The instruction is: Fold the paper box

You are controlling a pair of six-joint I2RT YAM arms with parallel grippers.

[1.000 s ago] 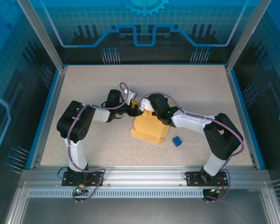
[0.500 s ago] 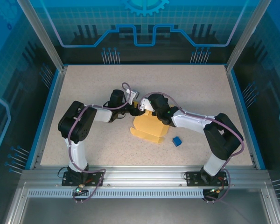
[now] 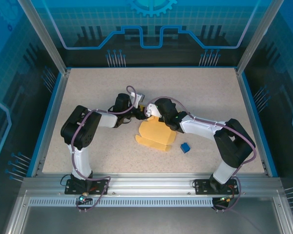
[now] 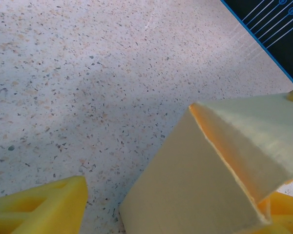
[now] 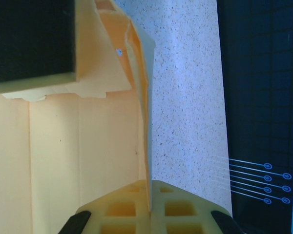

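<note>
Centrally, paper box (image 3: 156, 135) on speckled table (image 3: 200, 92); blue walls (image 3: 151, 29).

Half-folded pale yellow paper box (image 3: 156, 135)

A speckled beige surface (image 3: 195, 92) lies under even light; translucent blue panels (image 3: 151, 24) with circuit patterns rise beyond its far edge, an aluminium rail (image 3: 151, 184) along its near edge.

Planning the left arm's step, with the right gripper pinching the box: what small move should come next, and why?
Probably close the left gripper: its jaws stand open with a folded corner of the paper box between them, while the right gripper is shut on a thin panel of it, steadying it.
</note>
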